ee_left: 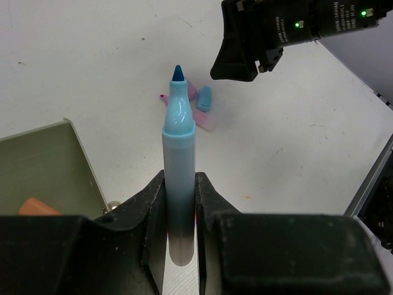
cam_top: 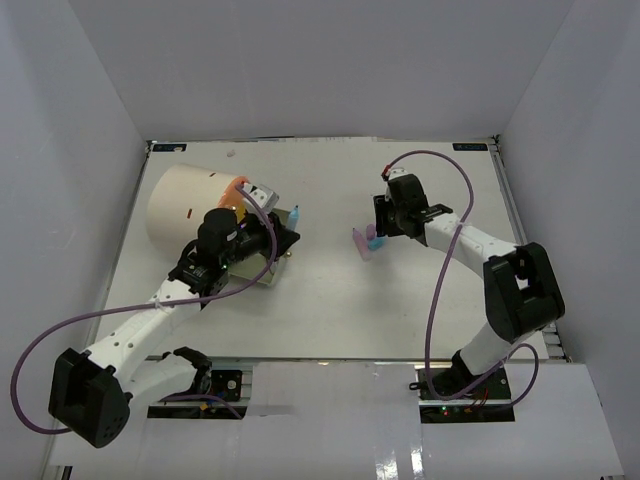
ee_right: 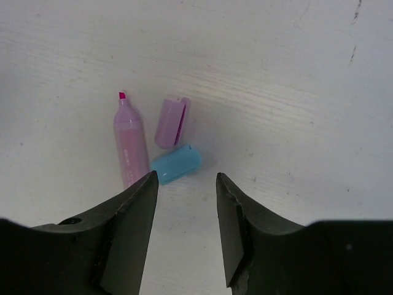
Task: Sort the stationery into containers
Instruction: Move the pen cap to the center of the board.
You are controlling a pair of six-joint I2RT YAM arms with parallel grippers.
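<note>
My left gripper [ee_left: 180, 196] is shut on a light blue highlighter [ee_left: 178, 153], uncapped, with its dark blue tip pointing away from me. In the top view this highlighter [cam_top: 294, 214] sticks out beyond the left gripper [cam_top: 283, 238], just right of the cream cylinder container [cam_top: 185, 205] with its orange face [cam_top: 232, 188]. My right gripper [ee_right: 186, 181] hangs open over the table with nothing between its fingers. Just ahead of it lie a pink highlighter [ee_right: 130, 144], a purple cap [ee_right: 171, 123] and a blue cap [ee_right: 176, 164], all loose and close together.
An open grey-green drawer [ee_left: 43, 163] sits left of the held highlighter, with an orange item [ee_left: 35, 207] inside. The right arm's black head [ee_left: 239, 49] hovers above the pink highlighter [ee_left: 206, 122] and blue cap [ee_left: 204, 98]. White walls enclose the table [cam_top: 330, 300].
</note>
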